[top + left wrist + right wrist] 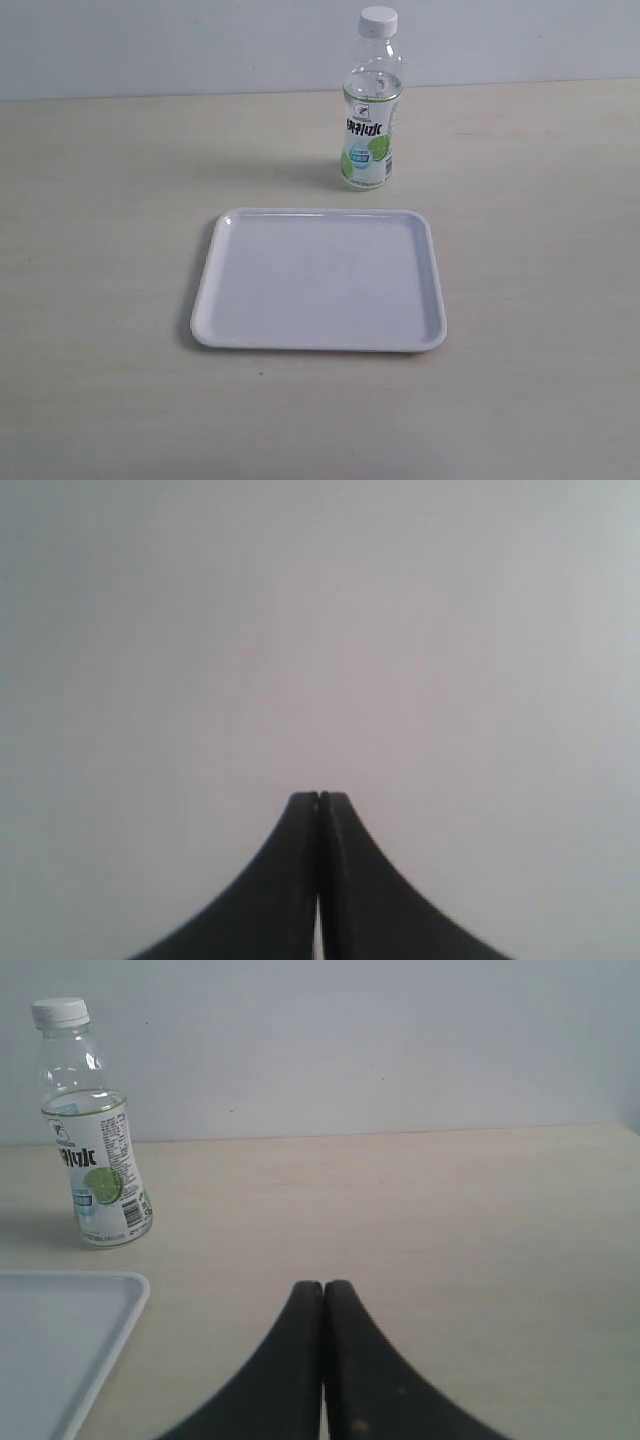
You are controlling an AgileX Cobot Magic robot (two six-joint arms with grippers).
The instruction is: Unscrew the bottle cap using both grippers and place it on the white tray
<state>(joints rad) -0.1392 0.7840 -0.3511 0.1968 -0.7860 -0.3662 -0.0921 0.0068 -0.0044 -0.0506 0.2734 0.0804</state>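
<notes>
Bottle cap (59,1012) seemingly far from right hand (323,1284).

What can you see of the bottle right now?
The bottle is small, clear plastic, with a white-and-green label showing dark characters and a lime picture. Its white cap is on. It stands upright on the table, behind the tray and apart from it. Nothing else touches it.

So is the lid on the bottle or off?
On. The bottle cap sits atop the neck of the upright bottle, beyond the white tray.
</notes>
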